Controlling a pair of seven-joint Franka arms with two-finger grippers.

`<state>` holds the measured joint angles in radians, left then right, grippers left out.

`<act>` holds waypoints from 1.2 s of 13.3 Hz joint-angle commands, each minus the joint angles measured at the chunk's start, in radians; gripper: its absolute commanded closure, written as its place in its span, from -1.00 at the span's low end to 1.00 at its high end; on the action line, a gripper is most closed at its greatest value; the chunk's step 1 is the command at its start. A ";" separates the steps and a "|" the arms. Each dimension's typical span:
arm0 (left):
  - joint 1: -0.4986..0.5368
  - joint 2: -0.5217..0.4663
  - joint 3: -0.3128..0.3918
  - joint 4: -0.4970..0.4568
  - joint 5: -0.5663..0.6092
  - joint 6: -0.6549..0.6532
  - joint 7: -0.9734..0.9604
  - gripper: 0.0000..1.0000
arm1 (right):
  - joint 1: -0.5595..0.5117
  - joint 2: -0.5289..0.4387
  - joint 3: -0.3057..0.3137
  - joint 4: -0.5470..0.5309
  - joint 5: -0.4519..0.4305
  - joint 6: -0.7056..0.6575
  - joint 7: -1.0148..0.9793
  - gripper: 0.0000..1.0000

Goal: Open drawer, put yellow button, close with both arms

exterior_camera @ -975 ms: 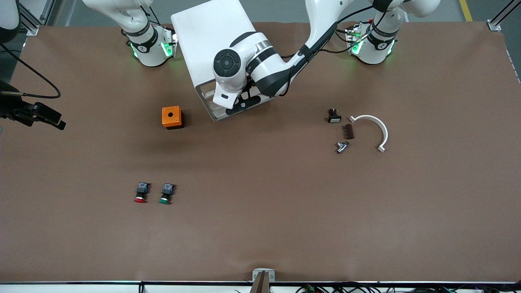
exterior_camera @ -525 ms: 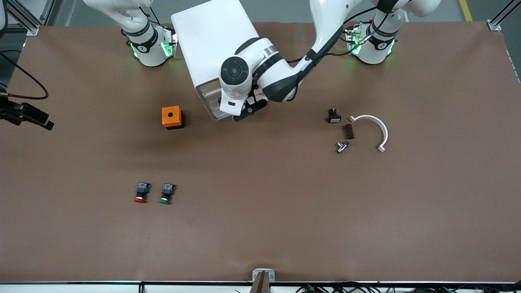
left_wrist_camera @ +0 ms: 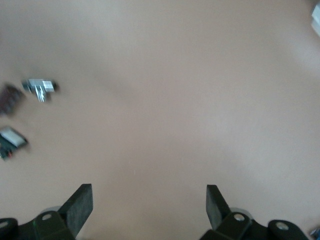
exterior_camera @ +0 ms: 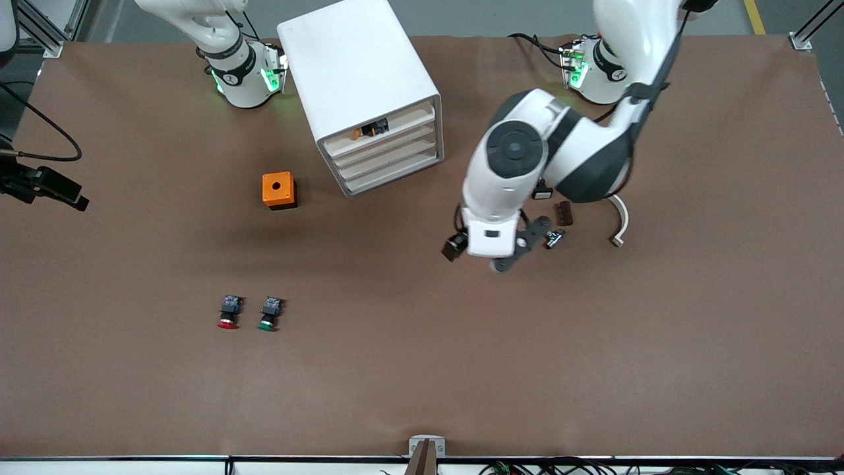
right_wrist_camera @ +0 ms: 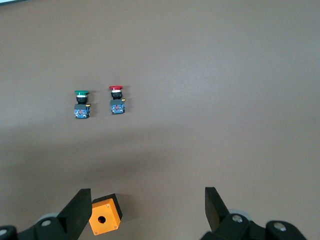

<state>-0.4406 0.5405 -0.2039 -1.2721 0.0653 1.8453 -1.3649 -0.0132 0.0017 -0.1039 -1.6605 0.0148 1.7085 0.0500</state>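
The white cabinet (exterior_camera: pixel 359 72) stands near the arms' bases. Its topmost drawer (exterior_camera: pixel 402 121) sits with its front in line with the three lower ones. The yellow button (exterior_camera: pixel 360 132) lies inside it and shows through the gap above the front. My left gripper (exterior_camera: pixel 501 258) hangs over bare table toward the left arm's end, away from the cabinet; in the left wrist view (left_wrist_camera: pixel 149 210) it is open and empty. My right gripper (exterior_camera: pixel 69 196) waits at the right arm's end of the table, open and empty in the right wrist view (right_wrist_camera: pixel 145 210).
An orange box (exterior_camera: pixel 278 190) sits beside the cabinet. A red-capped button (exterior_camera: pixel 227 314) and a green-capped button (exterior_camera: pixel 269 315) lie nearer the camera. A black switch (exterior_camera: pixel 542 192), brown block (exterior_camera: pixel 565 213), metal piece (exterior_camera: pixel 554 238) and white curved piece (exterior_camera: pixel 620 218) lie by the left gripper.
My left arm has swung away from the cabinet's front to over the table by the small parts. The top drawer now stands flush with the others. The right gripper drew slightly outward.
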 commanded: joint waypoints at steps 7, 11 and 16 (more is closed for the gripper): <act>0.259 -0.215 -0.014 -0.026 0.033 -0.283 0.444 -1.00 | -0.005 -0.026 0.009 -0.019 -0.016 0.007 -0.009 -1.00; 0.335 -0.284 -0.011 -0.026 0.031 -0.351 0.625 -1.00 | -0.005 -0.026 0.009 -0.019 -0.019 0.007 -0.009 -1.00; 0.395 -0.387 0.015 -0.053 0.039 -0.422 0.952 -1.00 | -0.005 -0.026 0.009 -0.019 -0.019 0.005 -0.009 -1.00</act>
<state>-0.0584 0.2242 -0.2003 -1.2786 0.0883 1.4488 -0.5212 -0.0132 0.0008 -0.1023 -1.6607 0.0123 1.7108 0.0493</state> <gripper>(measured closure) 0.000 0.000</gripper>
